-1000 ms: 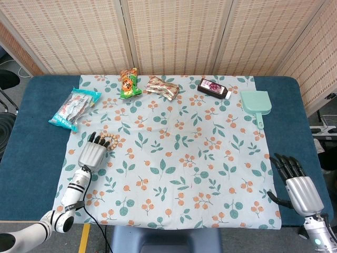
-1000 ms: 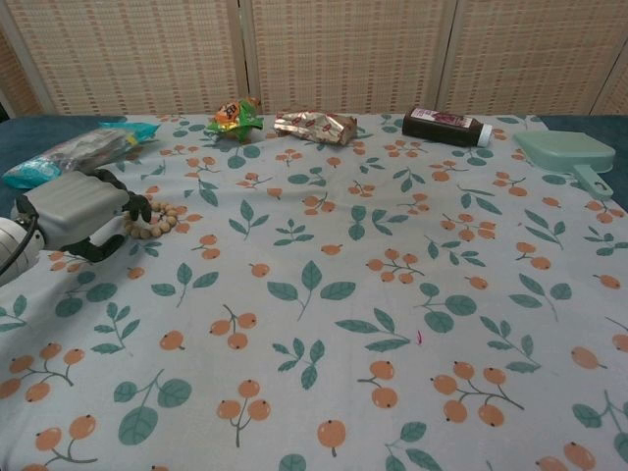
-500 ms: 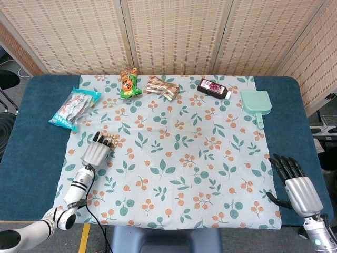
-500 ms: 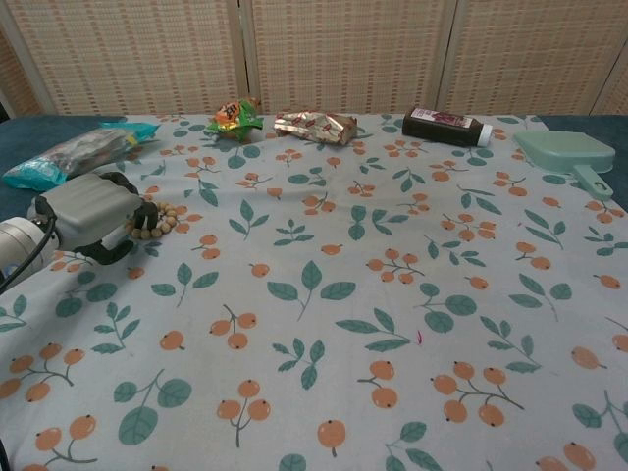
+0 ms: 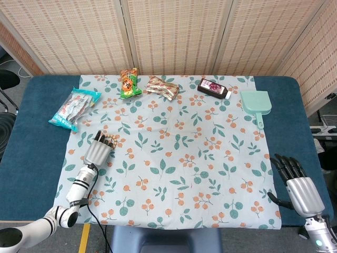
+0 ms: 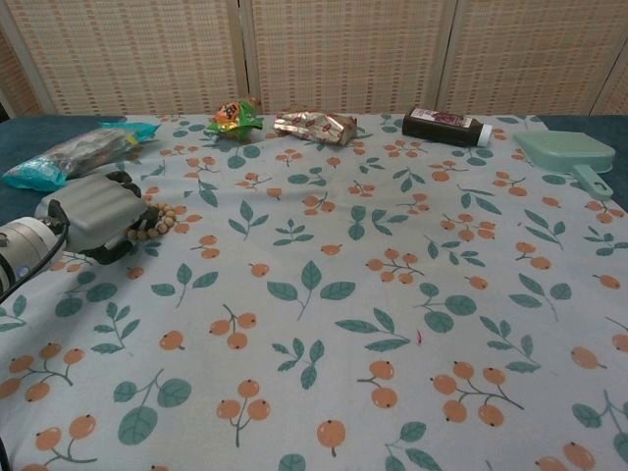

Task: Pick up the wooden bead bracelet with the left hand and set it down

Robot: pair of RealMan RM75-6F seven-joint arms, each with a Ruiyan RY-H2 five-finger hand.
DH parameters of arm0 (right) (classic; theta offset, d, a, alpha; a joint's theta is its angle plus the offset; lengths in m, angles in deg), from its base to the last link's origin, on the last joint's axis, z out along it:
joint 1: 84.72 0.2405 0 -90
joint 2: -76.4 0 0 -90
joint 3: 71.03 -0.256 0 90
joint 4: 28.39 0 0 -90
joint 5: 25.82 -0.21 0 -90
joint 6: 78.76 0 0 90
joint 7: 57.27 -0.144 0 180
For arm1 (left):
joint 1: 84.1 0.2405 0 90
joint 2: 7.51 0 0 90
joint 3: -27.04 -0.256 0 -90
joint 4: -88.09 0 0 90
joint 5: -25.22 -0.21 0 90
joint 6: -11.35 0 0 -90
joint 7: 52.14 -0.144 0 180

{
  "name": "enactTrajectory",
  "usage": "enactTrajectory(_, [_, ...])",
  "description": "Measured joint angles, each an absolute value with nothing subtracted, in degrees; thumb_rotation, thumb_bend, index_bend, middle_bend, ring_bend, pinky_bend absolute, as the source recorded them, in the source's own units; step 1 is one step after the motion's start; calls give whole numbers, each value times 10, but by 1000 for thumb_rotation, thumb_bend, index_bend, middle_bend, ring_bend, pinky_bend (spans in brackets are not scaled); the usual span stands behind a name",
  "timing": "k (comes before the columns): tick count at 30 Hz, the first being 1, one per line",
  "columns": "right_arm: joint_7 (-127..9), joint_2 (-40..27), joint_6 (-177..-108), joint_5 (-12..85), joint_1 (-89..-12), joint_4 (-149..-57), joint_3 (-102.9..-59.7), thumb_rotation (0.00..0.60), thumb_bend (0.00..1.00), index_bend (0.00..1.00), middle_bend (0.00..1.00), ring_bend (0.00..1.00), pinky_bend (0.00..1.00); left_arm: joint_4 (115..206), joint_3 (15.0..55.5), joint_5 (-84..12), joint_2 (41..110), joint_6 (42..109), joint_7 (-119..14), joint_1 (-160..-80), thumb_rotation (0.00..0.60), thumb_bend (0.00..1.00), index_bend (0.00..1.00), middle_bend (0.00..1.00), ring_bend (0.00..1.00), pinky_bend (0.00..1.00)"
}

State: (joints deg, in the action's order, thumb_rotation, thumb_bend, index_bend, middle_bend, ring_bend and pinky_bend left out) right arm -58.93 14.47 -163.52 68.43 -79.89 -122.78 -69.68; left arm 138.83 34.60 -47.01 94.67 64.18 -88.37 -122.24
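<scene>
Since a second ago my left hand [image 5: 98, 151] has slid to the right over the cloth [image 5: 174, 158] and now sits right on the bracelet [image 6: 155, 221]; more of the beads are covered than before. Bracelet has stayed put, flat on the cloth at the left side, below the blue packet [image 5: 73, 108].

Head view: dark fingertips [image 5: 100, 138] reach across the bracelet ring, only a few beads [image 5: 112, 141] peek out just right of them. Chest view: grey back of the left hand [image 6: 95, 213] faces the camera, fingers curled down over the near-left part of the ring, the beads' right arc showing just beside the hand. Fingers lie on or around the beads, but I cannot tell whether they actually pinch them; bracelet is not lifted, it looks flat on the cloth.

Right hand [image 5: 297, 185] sits at the table's near right corner, palm down, fingers spread and holding nothing; only the head view shows it.

Along the far edge, left to right: green snack bag [image 5: 128, 83], brown snack bag [image 5: 162, 87], dark bottle [image 5: 214, 88] lying on its side, teal dustpan [image 5: 256, 103]. All well apart from the left hand.
</scene>
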Motion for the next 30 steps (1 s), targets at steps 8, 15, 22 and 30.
enactTrajectory(8, [-587, 144, -1633, 685, -799, -1228, -696, 558, 151, 0, 0, 0, 0, 1421, 353, -436, 932, 627, -931, -1228, 600, 499, 439, 508, 249, 128])
enactTrajectory(15, [-585, 145, -1638, 686, -801, -1230, -696, 559, 151, 0, 0, 0, 0, 1432, 345, -417, 929, 629, -969, -1230, 600, 504, 495, 570, 290, 138])
enactTrajectory(22, [-588, 147, -1640, 689, -802, -1232, -696, 559, 151, 0, 0, 0, 0, 1431, 337, -419, 932, 642, -976, -1229, 600, 520, 521, 595, 315, 156])
enactTrajectory(30, [-591, 148, -1639, 692, -802, -1233, -693, 559, 151, 0, 0, 0, 0, 1405, 335, -448, 948, 698, -963, -1226, 600, 580, 722, 791, 463, 230])
